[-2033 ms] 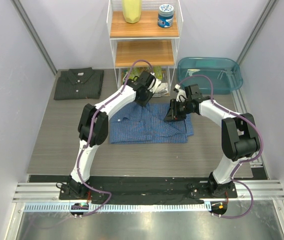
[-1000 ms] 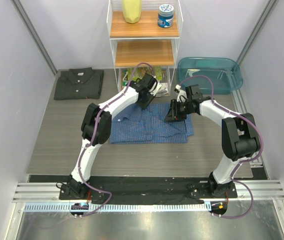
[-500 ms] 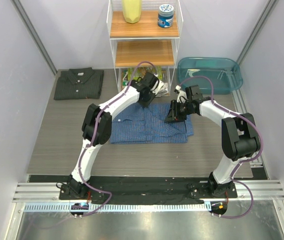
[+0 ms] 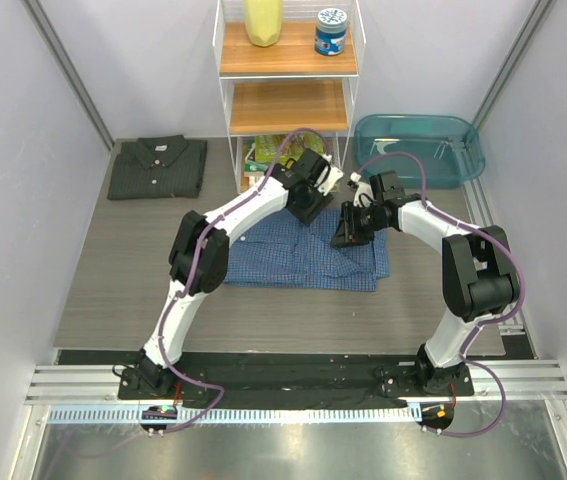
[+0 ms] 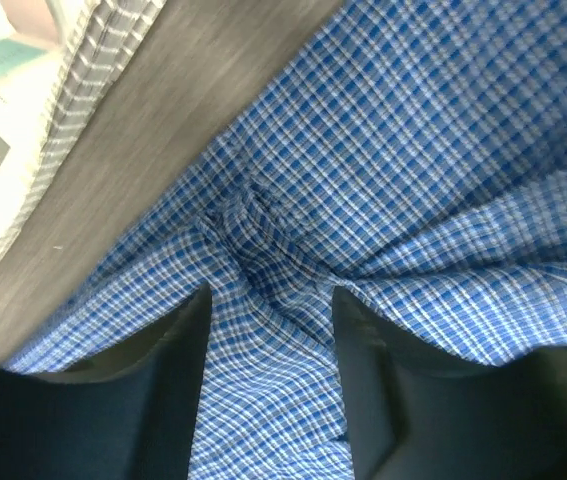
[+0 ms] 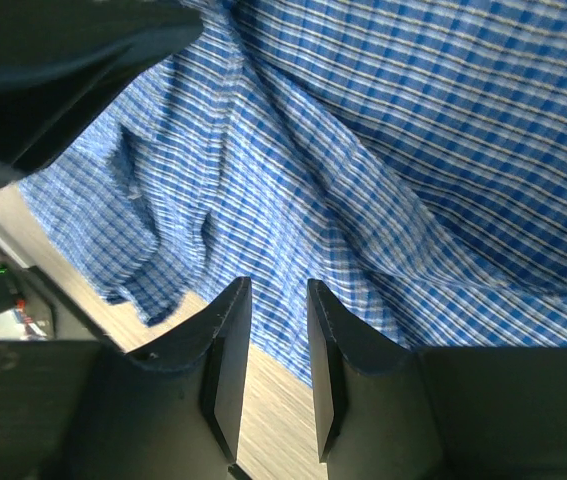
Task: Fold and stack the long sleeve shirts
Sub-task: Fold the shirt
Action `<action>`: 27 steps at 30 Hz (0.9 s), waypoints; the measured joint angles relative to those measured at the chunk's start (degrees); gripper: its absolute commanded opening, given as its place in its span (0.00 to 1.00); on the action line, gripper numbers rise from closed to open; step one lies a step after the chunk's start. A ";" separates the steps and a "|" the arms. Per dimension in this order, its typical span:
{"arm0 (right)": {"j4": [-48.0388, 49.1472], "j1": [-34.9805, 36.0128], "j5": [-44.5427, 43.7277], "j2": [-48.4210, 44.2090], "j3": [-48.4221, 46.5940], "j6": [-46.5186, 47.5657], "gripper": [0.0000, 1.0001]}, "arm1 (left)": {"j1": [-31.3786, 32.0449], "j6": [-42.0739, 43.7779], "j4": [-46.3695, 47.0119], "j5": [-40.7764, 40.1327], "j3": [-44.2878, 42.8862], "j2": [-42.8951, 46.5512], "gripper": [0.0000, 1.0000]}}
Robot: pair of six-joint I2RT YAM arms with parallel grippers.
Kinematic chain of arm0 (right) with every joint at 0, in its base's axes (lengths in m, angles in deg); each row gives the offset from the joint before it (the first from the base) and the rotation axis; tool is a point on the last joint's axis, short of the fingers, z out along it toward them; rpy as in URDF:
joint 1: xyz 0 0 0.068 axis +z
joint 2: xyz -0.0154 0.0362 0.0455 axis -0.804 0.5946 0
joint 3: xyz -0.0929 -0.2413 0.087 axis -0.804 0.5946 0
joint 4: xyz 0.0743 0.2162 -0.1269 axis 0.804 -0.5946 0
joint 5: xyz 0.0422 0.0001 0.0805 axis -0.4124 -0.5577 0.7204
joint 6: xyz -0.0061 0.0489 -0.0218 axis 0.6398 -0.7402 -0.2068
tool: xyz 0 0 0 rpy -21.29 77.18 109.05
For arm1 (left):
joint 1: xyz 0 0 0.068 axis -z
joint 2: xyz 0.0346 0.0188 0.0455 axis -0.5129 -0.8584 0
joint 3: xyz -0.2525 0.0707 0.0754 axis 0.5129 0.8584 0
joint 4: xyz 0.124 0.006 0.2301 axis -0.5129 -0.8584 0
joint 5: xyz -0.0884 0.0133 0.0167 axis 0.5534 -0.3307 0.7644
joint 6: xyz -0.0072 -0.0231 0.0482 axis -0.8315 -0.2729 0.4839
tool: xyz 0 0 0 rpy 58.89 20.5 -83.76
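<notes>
The blue check shirt (image 4: 298, 258) lies partly folded and rumpled on the table between the two arms. My left gripper (image 4: 310, 206) hovers over its far edge; in the left wrist view (image 5: 268, 312) the jaws stand open, a puckered ridge of the check cloth (image 5: 263, 240) lying below the gap. My right gripper (image 4: 346, 232) is over the shirt's right part. In the right wrist view (image 6: 275, 292) its jaws stand a narrow gap apart with nothing between them, the shirt's edge (image 6: 393, 180) and bare table behind. The dark grey shirt (image 4: 156, 168) lies folded at the far left.
A white wire shelf (image 4: 225, 110) stands at the back, close behind the left gripper, with packets (image 4: 263, 152) under it and a yellow object (image 4: 263, 20) and a jar (image 4: 330, 30) on top. A teal tub (image 4: 418, 150) sits back right. Walls close both sides.
My left gripper slid right along the shirt's far edge, dragging cloth with it, then opened and let go. The shirt's left edge shifted slightly right. The right arm stayed still.
</notes>
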 measured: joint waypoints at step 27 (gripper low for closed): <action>-17.00 -2.47 -13.03 -4.57 -2.05 12.79 0.33 | -0.31 16.33 -5.38 11.08 35.06 17.68 0.45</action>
